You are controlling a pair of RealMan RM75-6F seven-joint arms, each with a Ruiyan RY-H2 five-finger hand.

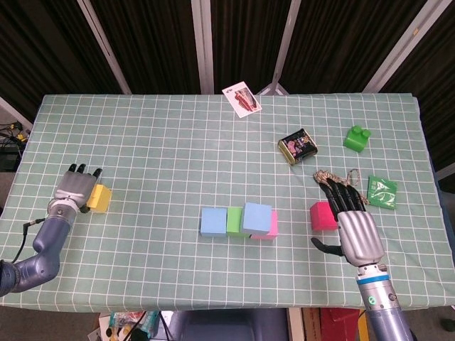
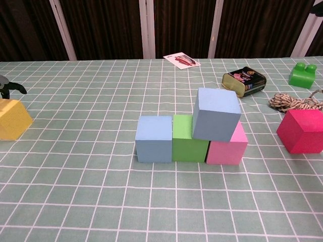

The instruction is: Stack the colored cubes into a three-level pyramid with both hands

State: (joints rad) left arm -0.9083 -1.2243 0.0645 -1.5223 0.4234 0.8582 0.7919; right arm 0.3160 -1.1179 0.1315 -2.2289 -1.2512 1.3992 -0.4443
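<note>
Green checked cloth covers the table (image 1: 178, 135), with dark curtains behind it. Nearest the robot, the right hand (image 1: 353, 224) hovers above the table with fingers stretched and holds nothing, just beside the magenta foam cube (image 1: 323, 215). In the middle stands a row of light blue cube (image 1: 212, 222), green cube (image 1: 234, 222) and pink cube (image 1: 269, 226); a second blue cube (image 1: 257, 217) sits tilted on top (over green and pink). At the far left edge, the left hand (image 1: 75, 187) rests against the yellow foam cube (image 1: 99, 198); I cannot tell if it grips. Farther away lie a coil of string (image 1: 334, 176), a dark tin (image 1: 297, 148), a green toy brick (image 1: 357, 138) and a card (image 1: 242, 99).
</note>
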